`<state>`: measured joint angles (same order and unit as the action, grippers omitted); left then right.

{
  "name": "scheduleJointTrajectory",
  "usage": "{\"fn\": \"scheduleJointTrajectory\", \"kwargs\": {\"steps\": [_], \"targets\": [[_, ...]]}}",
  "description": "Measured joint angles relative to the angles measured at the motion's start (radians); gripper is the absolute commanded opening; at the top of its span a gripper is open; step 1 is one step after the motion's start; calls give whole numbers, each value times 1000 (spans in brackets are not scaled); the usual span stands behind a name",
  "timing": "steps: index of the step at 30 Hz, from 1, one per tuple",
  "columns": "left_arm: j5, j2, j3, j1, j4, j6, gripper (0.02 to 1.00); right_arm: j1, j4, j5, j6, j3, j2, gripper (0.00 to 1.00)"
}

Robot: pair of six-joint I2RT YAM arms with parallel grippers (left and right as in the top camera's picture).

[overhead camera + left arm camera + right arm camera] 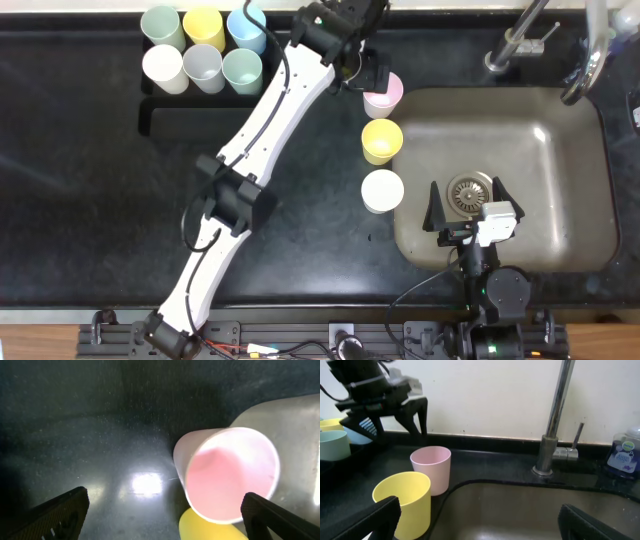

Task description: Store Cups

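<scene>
Three loose cups stand in a row on the black counter along the sink's left rim: a pink cup (382, 94) (227, 472) (432, 473), a yellow cup (382, 140) (404, 501) (210, 528) and a white cup (382, 190). My left gripper (366, 72) (165, 497) (412, 426) hangs open just above and beside the pink cup, toward the rack, holding nothing. A black rack (150, 95) at the back left holds several upright pastel cups (204, 66). Over the sink basin, my right gripper (470, 207) (479, 508) is open and holds nothing.
The steel sink (560, 150) fills the right side, with its drain (468, 192) near my right gripper. A tap (520, 40) (555, 420) and a soap bottle (624, 455) stand behind it. Bare black counter (90, 200) spreads in front of the rack.
</scene>
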<state>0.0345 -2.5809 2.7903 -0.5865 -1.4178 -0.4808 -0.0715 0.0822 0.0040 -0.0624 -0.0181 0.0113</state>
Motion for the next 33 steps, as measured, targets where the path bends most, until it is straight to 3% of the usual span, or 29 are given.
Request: {"fn": "scheduleJointTrajectory", "kwargs": {"steps": [33], "targets": [[7,-26,-22,18,44,-38,998,0,-1,0,-1,0,0,996]]}}
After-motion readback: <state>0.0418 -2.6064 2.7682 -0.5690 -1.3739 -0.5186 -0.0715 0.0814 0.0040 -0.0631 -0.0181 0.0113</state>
